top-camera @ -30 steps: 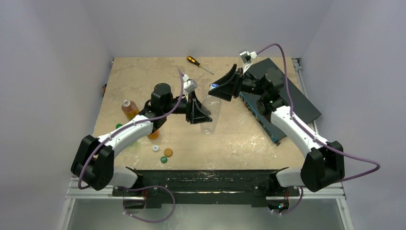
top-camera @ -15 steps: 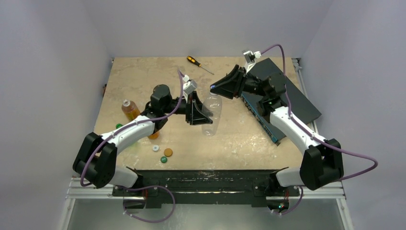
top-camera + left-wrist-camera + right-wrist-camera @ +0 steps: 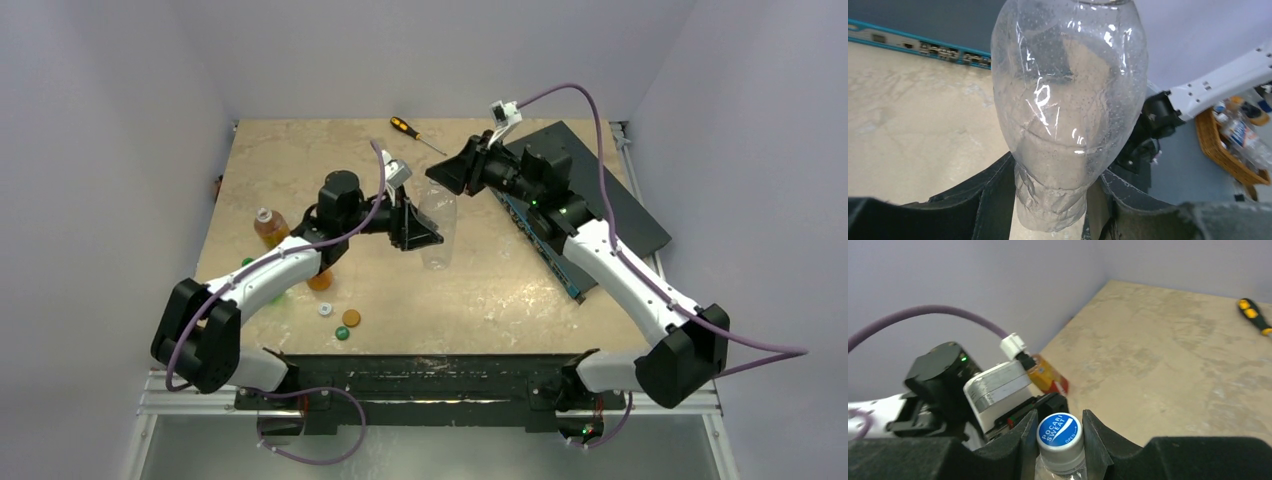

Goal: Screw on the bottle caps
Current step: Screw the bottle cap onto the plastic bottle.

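Note:
A clear bottle (image 3: 438,235) (image 3: 1068,100) is held upright in the air above mid-table, and my left gripper (image 3: 418,226) (image 3: 1050,200) is shut on its narrow lower part, a finger on each side. A blue-topped cap (image 3: 1060,432) sits on the bottle's neck. My right gripper (image 3: 448,172) (image 3: 1060,416) comes in from the right above the bottle, and its two fingers press the cap's grey sides. An amber-orange bottle (image 3: 268,228) (image 3: 1048,375) stands at the left. White (image 3: 325,309), orange (image 3: 351,318) and green (image 3: 342,333) caps lie loose near the front left.
A black-and-orange screwdriver (image 3: 415,133) (image 3: 1255,315) lies at the back. A flat black device with a blue edge (image 3: 600,205) (image 3: 918,45) takes up the right side. Something green (image 3: 247,263) shows partly behind the left arm. A wicker basket (image 3: 1223,145) stands off the table.
My right gripper has stayed over the bottle's top and its jaws have narrowed onto the cap. The left gripper has kept its hold and shifted the bottle slightly back.

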Tool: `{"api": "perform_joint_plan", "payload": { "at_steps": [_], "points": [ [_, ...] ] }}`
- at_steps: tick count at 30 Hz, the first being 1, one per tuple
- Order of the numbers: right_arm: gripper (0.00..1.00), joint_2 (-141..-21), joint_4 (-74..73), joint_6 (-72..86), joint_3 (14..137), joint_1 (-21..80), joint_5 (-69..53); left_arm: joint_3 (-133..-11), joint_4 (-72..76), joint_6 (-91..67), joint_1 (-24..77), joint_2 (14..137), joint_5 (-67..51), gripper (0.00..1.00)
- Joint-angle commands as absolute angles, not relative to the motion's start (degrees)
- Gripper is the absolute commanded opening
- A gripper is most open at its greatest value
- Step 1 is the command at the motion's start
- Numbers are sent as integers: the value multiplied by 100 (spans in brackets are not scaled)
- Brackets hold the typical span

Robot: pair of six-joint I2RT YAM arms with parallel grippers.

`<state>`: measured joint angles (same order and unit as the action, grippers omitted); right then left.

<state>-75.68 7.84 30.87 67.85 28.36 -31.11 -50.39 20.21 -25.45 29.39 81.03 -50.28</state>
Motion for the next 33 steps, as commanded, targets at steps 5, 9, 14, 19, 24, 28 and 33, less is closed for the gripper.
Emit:
{"api": "perform_joint_plan", "payload": {
  "at_steps": [5,9,14,19,24,28,33],
  "points": [
    [0,-7841,-1702,2709,7900,4161,1133,-5654,710,-1569,3201,7631,-1739,0],
    [0,-8341,-2450,2905,8519,4715,2596,-5765,606,-1296,3572,7514,-665,0],
    [21,-8599,-2927,2971,9057,4764,2681,-5660,548,-787,3930,7451,263,0],
    [74,-8694,-3320,2687,9637,4551,1941,-5167,775,-463,3934,7341,266,0],
    [92,-8590,-3366,2619,9647,4197,856,-4871,934,-122,3943,7228,-66,0],
    [77,-8680,-3589,2413,9772,4161,614,-4653,1135,101,3946,7069,-199,0],
    [61,-8715,-3644,2273,9789,4169,413,-4606,1225,237,3943,7071,-307,0]
  ]
}}
